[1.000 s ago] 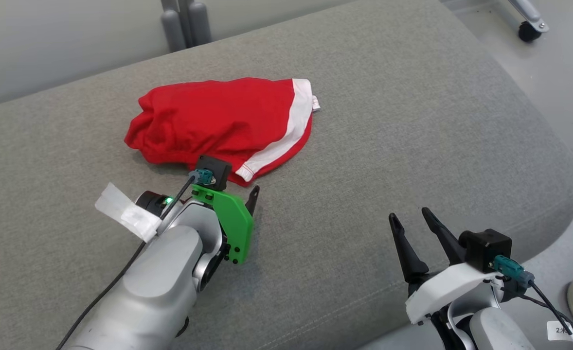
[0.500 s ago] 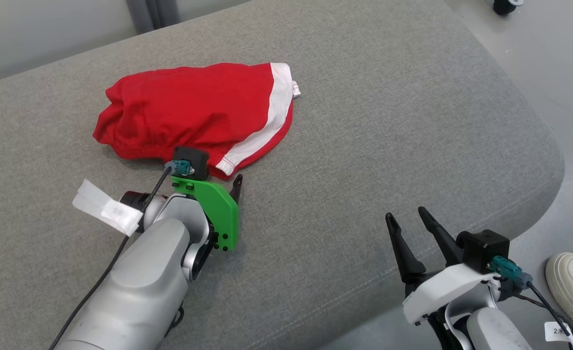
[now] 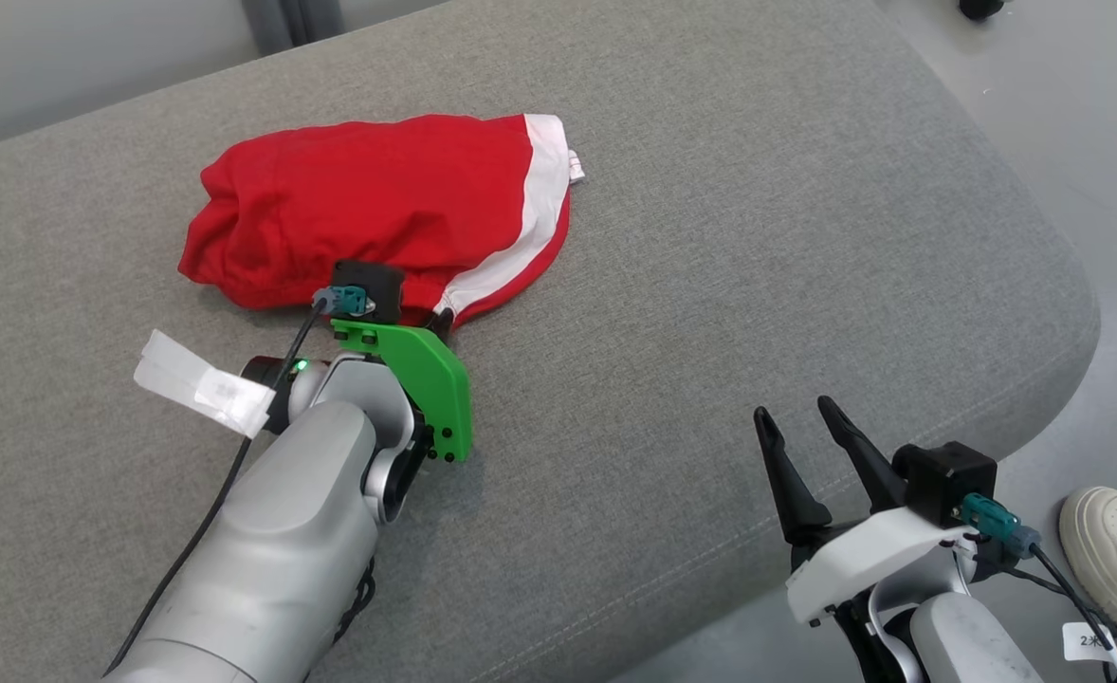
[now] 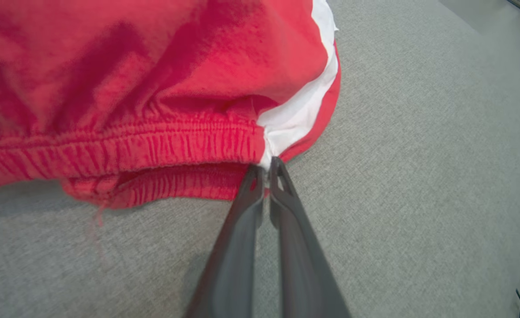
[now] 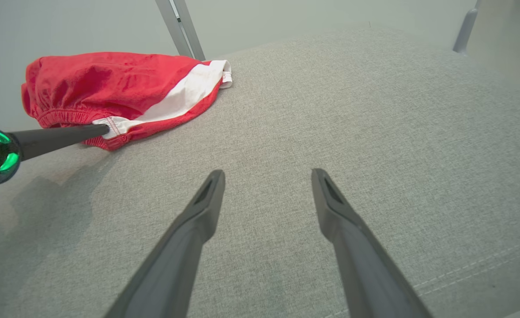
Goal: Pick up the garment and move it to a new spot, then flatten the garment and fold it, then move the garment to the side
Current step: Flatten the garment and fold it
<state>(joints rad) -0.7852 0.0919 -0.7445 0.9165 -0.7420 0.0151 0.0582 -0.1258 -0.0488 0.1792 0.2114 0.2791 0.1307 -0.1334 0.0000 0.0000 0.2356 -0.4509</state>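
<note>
Left gripper: the left gripper had its fingers pressed together, pinching the corner of the red shorts where the white side stripe met the elastic waistband.
Shorts' place: crumpled on the grey cushion, with the bulk ahead of those fingertips and to their left.
Right gripper: the right gripper had its fingers spread with nothing between them. The shorts were well apart from it, ahead and to its left.
Long axis: ran crosswise before the left gripper, waistband edge facing it, stripe curving away to the far end.
Hidden: in the head view the green bracket and wrist camera covered the pinch. The left wrist view cut the shorts off at its top and left edges.
</note>
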